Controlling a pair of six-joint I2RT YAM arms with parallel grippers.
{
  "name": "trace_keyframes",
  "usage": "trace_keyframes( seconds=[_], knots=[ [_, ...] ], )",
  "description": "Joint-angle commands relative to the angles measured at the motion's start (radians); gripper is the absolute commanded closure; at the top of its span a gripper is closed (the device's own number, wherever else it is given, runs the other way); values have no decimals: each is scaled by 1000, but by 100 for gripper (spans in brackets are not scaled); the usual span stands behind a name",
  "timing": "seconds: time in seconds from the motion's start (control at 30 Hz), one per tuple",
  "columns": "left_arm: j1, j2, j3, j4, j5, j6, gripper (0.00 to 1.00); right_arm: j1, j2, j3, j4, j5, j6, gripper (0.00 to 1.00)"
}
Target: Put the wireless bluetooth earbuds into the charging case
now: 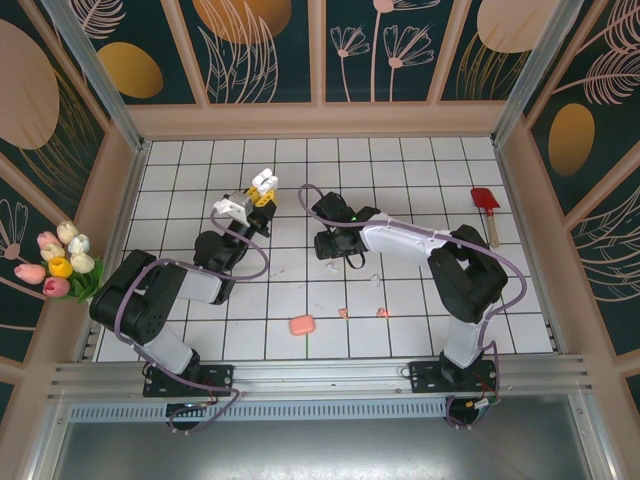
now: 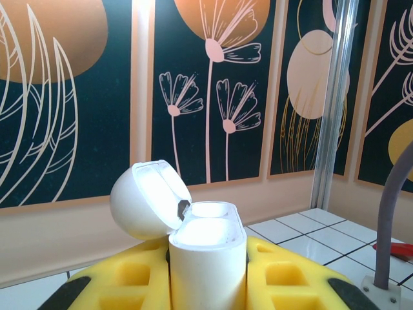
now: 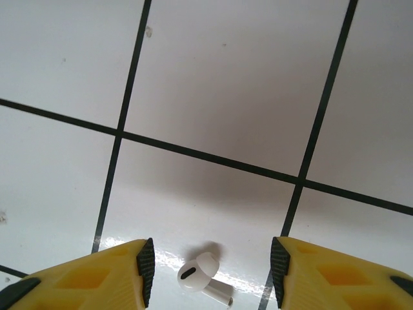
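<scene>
Right gripper [image 3: 212, 266]: jaws apart, nothing held. We note a white earbud [image 3: 195, 274] lying on the tiled table [image 3: 213, 84] between them, at 6 o'clock in the wrist view. Left gripper [image 2: 208, 284] clamps the white charging case [image 2: 208, 252] upright, lid [image 2: 145, 200] swung open toward 10 o'clock.

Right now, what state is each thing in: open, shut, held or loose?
white charging case: lid open, gripped.
left gripper: shut on white charging case.
right gripper: open over white earbud.
white earbud: loose on table.
pink case: shut, lying free.
pink earbuds: loose on table.
</scene>
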Motion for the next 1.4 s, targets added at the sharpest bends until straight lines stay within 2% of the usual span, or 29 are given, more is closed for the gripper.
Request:
trace_keyframes(
  seconds=[0.0,0.4,1.37],
  knots=[
    [4,-16,9,159,11,-2,100,2,26,3,-28,-26,-60,47],
    [4,-16,10,157,7,-2,100,44,102,12,-26,-17,-12,49],
    [4,-10,11,163,8,-6,100,95,166,55,-140,92,83,56]
  ],
)
